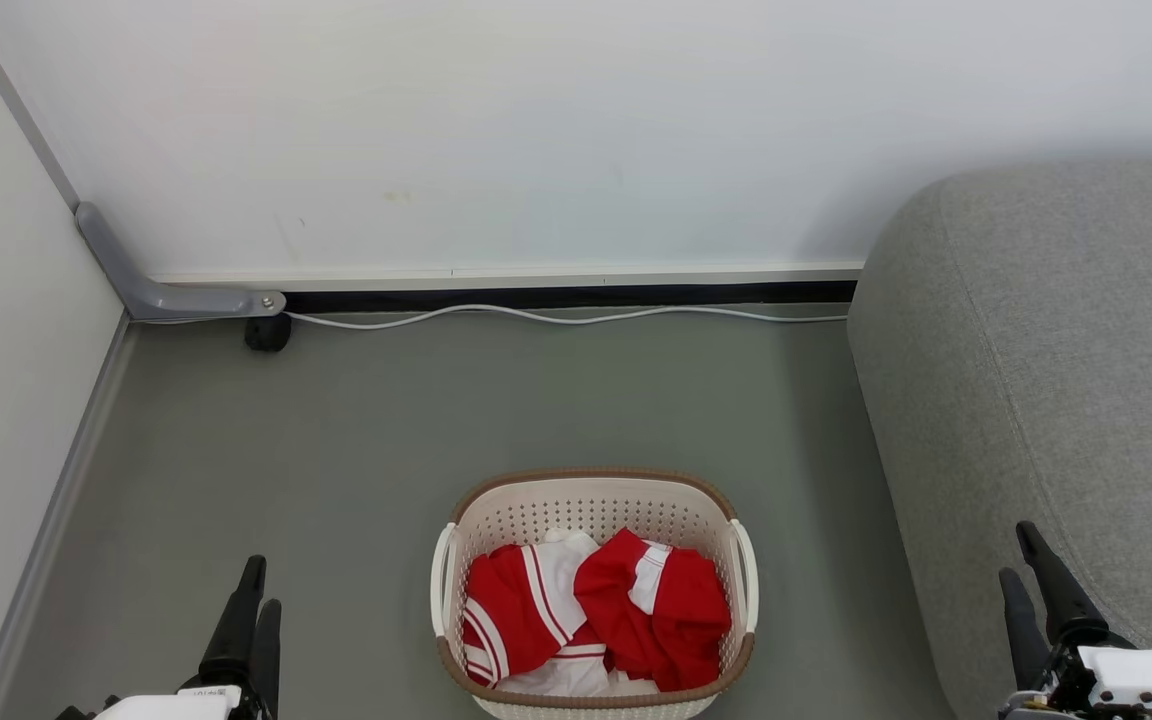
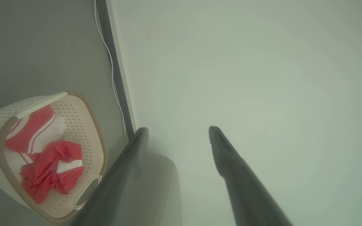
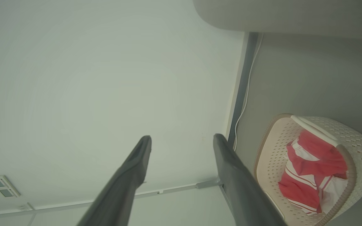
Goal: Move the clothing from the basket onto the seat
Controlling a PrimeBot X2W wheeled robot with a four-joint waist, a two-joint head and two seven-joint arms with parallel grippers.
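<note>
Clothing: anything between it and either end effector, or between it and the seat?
Nothing visible. The clothing lies uncovered in the basket, the open left end effector and right end effector flanking it. Only the basket's wall and bare floor separate it from the seat.

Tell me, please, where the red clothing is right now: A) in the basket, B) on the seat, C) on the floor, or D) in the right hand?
A: the clothing lies bunched inside the basket, which stands beside the seat.
</note>
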